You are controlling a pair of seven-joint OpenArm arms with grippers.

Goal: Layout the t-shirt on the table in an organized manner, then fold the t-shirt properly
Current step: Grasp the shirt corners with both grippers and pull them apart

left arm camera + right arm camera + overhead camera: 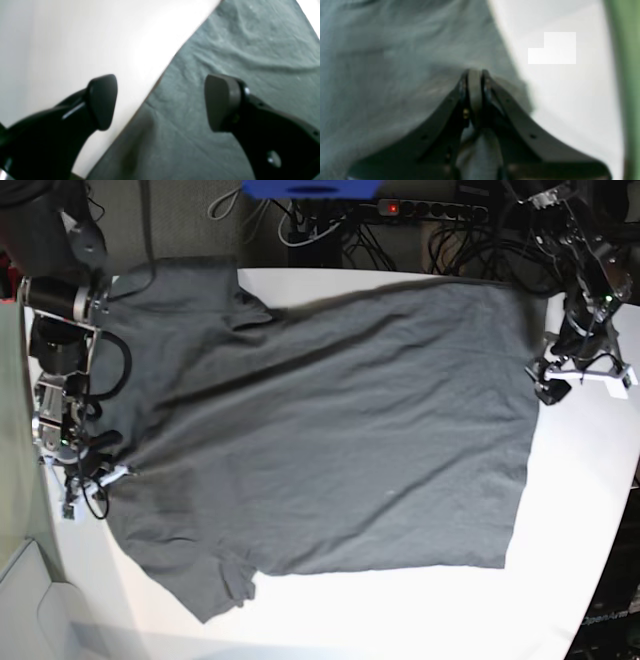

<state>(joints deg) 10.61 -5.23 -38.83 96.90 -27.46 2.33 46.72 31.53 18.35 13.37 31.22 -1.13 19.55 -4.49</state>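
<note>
T-shirt [330, 440] lies spread flat over the white tabletop [570, 580], collar end toward 9 o'clock in the base view, hem edge toward 3 o'clock, one sleeve at 11, the other at 7.

Right hand [475, 75]: pads pressed together, pinching a fold of the fabric near the collar end.

Left hand [160, 102]: pads wide apart, empty, poised over the hem edge where cloth meets tabletop.

Judgement: thin, limp, light fabric; it will drape and wrinkle, drag rather than slide cleanly. Best taken by pinching hem corners and shoulders, both sides together.
</note>
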